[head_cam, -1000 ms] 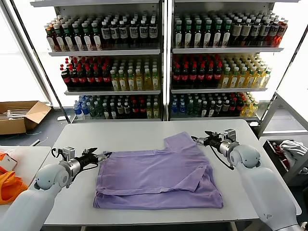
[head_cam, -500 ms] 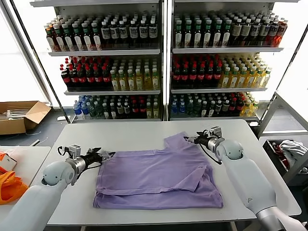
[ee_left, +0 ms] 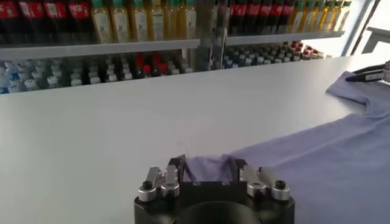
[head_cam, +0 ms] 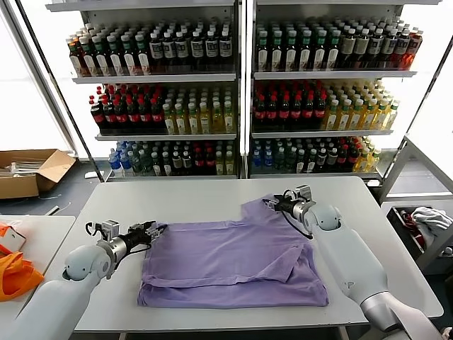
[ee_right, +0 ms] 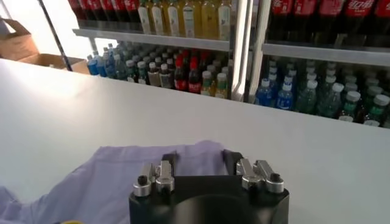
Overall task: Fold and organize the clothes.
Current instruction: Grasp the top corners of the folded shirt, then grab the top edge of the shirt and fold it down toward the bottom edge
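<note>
The lavender T-shirt (head_cam: pixel 233 258) lies partly folded on the white table (head_cam: pixel 177 195). My left gripper (head_cam: pixel 157 229) is low at the shirt's left far corner. In the left wrist view (ee_left: pixel 207 165) its open fingers straddle the fabric edge (ee_left: pixel 329 170). My right gripper (head_cam: pixel 271 203) is at the raised far corner of the shirt. In the right wrist view (ee_right: pixel 198 159) it is open with lavender fabric (ee_right: pixel 109 182) between the fingers. The dark print is hidden.
Shelves of bottles (head_cam: pixel 241 92) stand behind the table. A cardboard box (head_cam: pixel 28 170) is on the floor at the left. Orange fabric (head_cam: pixel 14 273) lies on a side table at the left. A white cloth bundle (head_cam: pixel 428 216) is at the right.
The right gripper has moved left onto the shirt's far corner. The left gripper has moved down at the shirt's left edge. The shirt has not moved.
</note>
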Tool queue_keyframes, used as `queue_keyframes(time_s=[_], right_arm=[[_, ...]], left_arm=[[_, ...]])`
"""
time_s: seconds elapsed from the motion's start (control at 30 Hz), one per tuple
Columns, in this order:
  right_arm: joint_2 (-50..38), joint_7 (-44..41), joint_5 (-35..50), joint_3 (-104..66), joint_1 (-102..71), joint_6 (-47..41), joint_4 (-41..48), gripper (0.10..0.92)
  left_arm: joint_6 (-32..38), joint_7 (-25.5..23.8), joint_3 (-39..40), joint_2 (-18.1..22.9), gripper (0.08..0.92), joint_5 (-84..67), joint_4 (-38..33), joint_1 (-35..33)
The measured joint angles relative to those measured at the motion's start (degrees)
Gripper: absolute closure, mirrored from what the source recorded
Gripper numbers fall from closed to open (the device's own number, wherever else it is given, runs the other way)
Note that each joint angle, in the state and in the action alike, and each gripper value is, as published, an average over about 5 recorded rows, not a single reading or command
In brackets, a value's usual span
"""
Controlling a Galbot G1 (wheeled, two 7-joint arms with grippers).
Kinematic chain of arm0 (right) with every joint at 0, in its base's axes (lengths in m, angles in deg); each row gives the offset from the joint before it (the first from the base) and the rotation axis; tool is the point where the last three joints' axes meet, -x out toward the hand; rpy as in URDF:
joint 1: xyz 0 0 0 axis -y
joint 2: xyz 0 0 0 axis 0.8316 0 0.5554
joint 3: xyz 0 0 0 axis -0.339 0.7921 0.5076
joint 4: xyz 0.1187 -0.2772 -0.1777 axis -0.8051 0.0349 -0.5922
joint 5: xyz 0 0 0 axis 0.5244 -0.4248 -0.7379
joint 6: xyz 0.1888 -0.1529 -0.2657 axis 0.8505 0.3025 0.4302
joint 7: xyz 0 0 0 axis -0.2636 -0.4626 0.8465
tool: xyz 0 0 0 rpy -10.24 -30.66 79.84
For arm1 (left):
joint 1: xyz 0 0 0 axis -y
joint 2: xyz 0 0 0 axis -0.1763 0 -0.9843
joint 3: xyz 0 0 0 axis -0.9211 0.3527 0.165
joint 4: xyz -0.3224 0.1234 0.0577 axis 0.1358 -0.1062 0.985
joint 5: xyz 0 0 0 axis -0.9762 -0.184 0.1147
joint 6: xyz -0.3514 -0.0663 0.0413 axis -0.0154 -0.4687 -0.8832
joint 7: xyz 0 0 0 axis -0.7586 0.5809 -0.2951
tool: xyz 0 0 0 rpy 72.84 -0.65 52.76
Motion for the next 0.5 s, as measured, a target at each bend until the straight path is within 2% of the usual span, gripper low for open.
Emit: queue_keyframes(time_s=[0.33,0.43,0.5], right_arm=[[-0.06,1.51,2.87,-1.85,-1.96,-0.6,-4.01,0.868],[-0.06,2.52,4.34,-3.17,-3.71,-0.92,-7.73,0.916],[-0.19,3.35,5.46,-4.18,-5.17,-1.16,-10.6,0.92]], left_arm=[[0.95,0.21,0.28,0.25,0.838,-0.62,-0.48,-0.65],[1.43,0.72,-0.02,0.33,0.894,-0.85,-1.03,-1.23],[1.83,1.19,-0.33,0.38,0.915,-0.95,-1.57,-1.74]])
